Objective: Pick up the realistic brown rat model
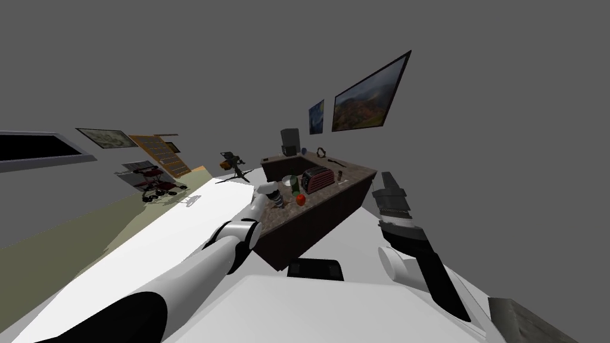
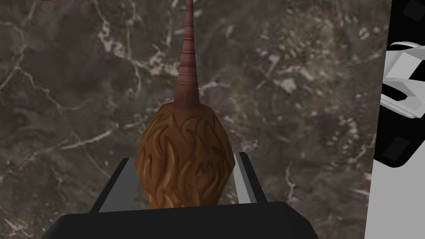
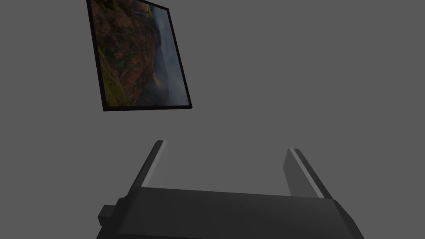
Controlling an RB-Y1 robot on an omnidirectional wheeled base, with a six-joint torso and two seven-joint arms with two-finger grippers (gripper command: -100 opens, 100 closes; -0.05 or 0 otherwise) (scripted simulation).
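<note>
**Q:** so where's the rat?

**A:** Pinched between my left fingers (image 2: 248, 178). They press the flanks of the brown rat (image 2: 184, 162), and its tail points away over the dark marbled surface (image 2: 311, 103).

**Q:** and the other hand?

**A:** My right fingers (image 3: 301, 172) are spread, held up off to the side. Farther along the surface is a red apple (image 1: 301, 199).

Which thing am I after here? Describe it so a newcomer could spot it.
On the dark marble-topped counter, look where the left gripper reaches. The rat model lies between its fingers: an egg-shaped brown body with carved fur and a long ringed pinkish tail, unlike the round red apple nearby.
</note>
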